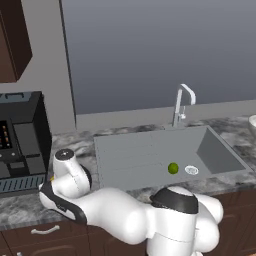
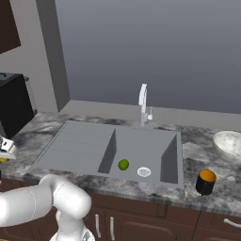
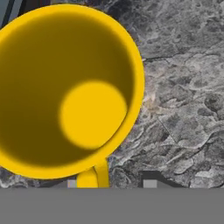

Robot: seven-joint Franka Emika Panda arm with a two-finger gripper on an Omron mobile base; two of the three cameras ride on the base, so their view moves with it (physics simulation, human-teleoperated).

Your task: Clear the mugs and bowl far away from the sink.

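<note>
the yellow mug (image 3: 68,89) stands upright on the counter (image 3: 183,87), directly below the gripper (image 3: 111,183). rigid, smooth, probably light; best held at the rim or handle (image 3: 92,177). jaw opening and contact: cannot tell.

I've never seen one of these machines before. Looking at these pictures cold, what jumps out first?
A bright yellow mug seen from straight above in the hand view, standing on the marbled grey counter. Next, the grey sink in the middle of that counter, with a small green fruit lying in its basin beside the white drain. To the right of the sink, in the right base view, stand a dark mug with an orange inside and a speckled bowl.
</note>
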